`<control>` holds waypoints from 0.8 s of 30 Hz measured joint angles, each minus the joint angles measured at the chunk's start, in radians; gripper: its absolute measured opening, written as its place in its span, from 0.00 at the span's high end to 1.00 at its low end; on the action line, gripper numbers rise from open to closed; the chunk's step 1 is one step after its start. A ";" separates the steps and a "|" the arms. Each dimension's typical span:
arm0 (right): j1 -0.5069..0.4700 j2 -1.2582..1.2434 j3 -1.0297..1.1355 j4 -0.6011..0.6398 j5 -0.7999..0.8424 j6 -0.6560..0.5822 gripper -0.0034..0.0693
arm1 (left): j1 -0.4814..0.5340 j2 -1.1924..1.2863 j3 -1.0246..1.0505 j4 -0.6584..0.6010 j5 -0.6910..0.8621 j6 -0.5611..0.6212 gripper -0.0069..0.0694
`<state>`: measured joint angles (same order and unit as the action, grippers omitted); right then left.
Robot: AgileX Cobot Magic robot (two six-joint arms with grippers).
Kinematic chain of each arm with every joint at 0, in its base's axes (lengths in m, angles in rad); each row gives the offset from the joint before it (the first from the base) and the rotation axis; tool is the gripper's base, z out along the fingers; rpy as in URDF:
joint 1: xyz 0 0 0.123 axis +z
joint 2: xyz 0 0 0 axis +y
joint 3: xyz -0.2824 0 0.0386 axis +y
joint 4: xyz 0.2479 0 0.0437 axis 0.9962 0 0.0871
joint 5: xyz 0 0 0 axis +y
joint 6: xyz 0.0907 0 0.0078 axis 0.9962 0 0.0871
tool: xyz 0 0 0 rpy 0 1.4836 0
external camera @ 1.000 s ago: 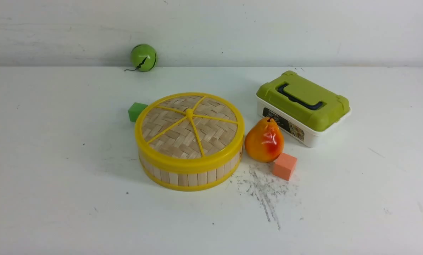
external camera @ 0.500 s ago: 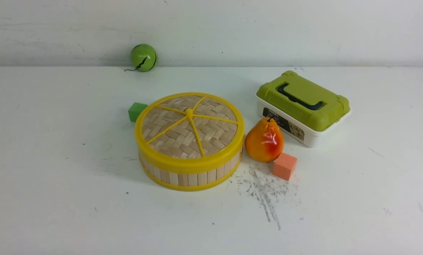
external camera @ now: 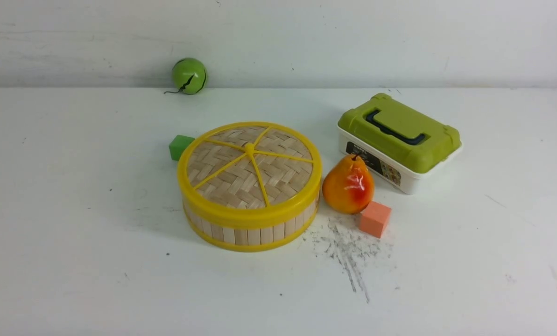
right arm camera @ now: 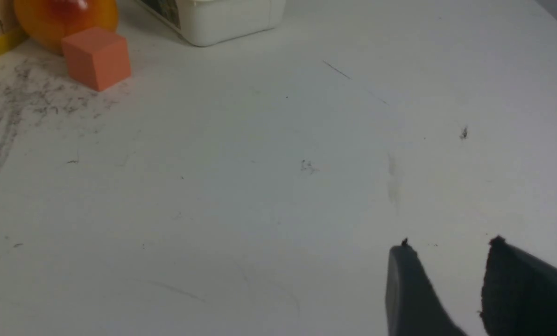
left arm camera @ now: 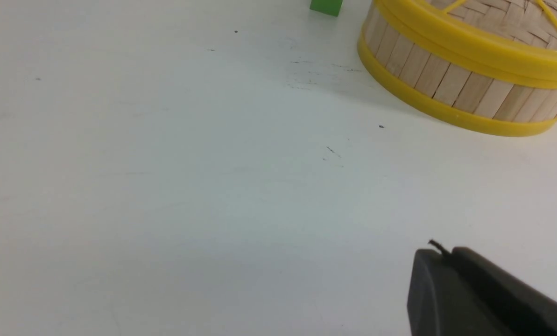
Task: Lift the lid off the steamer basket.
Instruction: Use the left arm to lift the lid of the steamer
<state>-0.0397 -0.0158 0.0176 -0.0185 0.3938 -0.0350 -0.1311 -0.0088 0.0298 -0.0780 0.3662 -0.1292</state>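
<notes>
The lid (external camera: 249, 168), woven pale bamboo with a yellow rim, spokes and centre knob, sits on the steamer basket (external camera: 250, 235) at the middle of the white table. Neither arm shows in the front view. In the left wrist view the basket's slatted wall (left arm camera: 446, 84) and the lid's rim (left arm camera: 469, 46) lie well ahead of my left gripper (left arm camera: 446, 252), whose dark fingers are pressed together with nothing between them. My right gripper (right arm camera: 448, 245) hangs over bare table, its two fingers apart and empty.
A green cube (external camera: 180, 146) stands near the basket's far left side. A pear (external camera: 348, 186) and an orange cube (external camera: 374, 219) stand just right of it. Behind those is a white box with a green lid (external camera: 399, 140). A green ball (external camera: 189, 75) rests against the back wall.
</notes>
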 joint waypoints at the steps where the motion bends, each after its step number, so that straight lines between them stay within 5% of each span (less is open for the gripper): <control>1: 0.000 0.000 0.000 0.000 0.000 0.000 0.62 | 0.000 0.000 0.000 0.000 0.000 0.000 0.88; 24: 0.000 0.000 0.000 0.000 0.000 0.000 0.62 | 0.000 0.000 0.000 0.001 0.001 0.000 0.85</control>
<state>-0.0397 -0.0158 0.0176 -0.0185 0.3938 -0.0350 -0.1311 -0.0088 0.0298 -0.0770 0.3673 -0.1292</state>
